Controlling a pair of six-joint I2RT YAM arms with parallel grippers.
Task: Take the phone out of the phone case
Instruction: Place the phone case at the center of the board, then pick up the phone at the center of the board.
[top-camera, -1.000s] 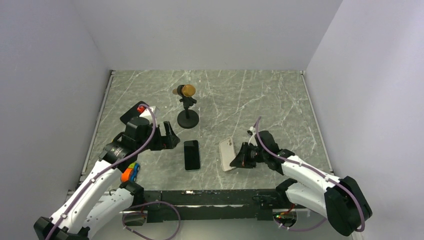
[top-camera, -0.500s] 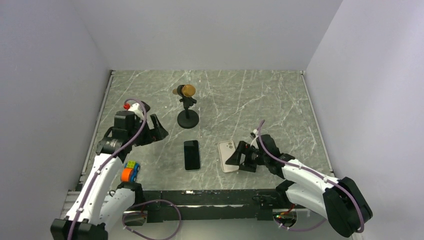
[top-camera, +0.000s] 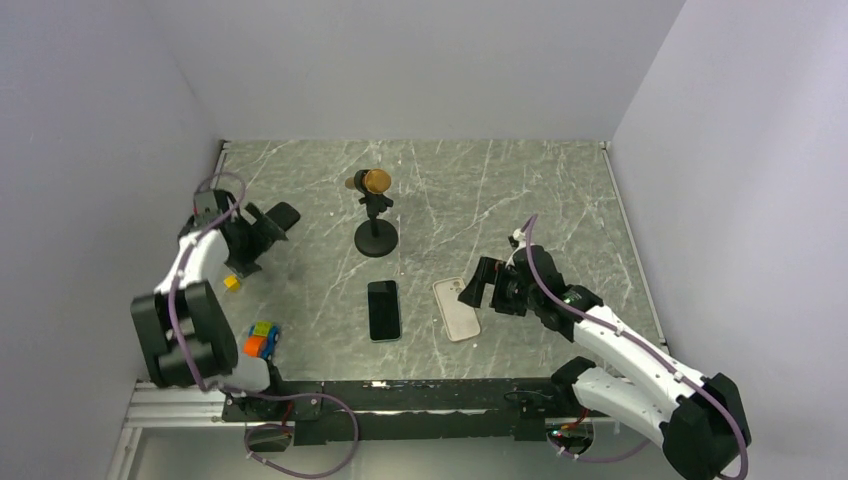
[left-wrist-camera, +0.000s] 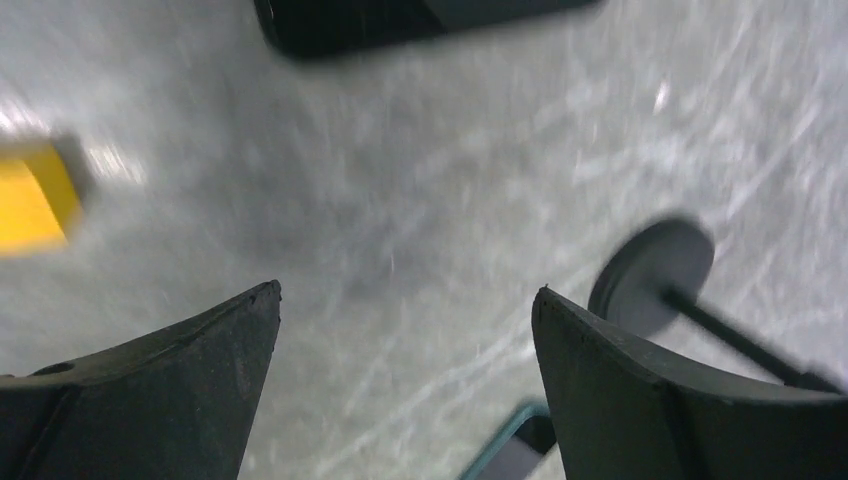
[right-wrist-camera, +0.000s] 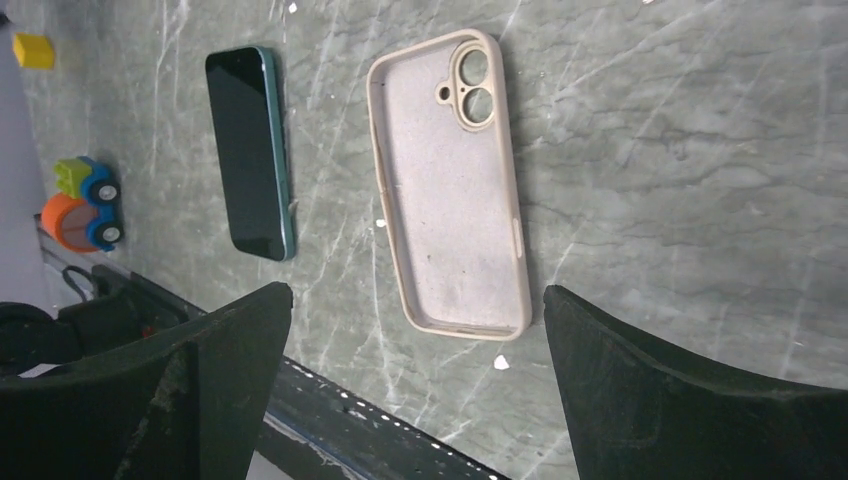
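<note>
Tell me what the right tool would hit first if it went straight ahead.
Likely the empty phone case, flat on the table just ahead of the right tool; depth is uncertain.

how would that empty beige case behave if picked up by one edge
The phone case is an empty thin-walled shell, so probably light and may flex when pinched. Lying flat on the smooth marble table, it would likely slide rather than tip or roll.
</note>
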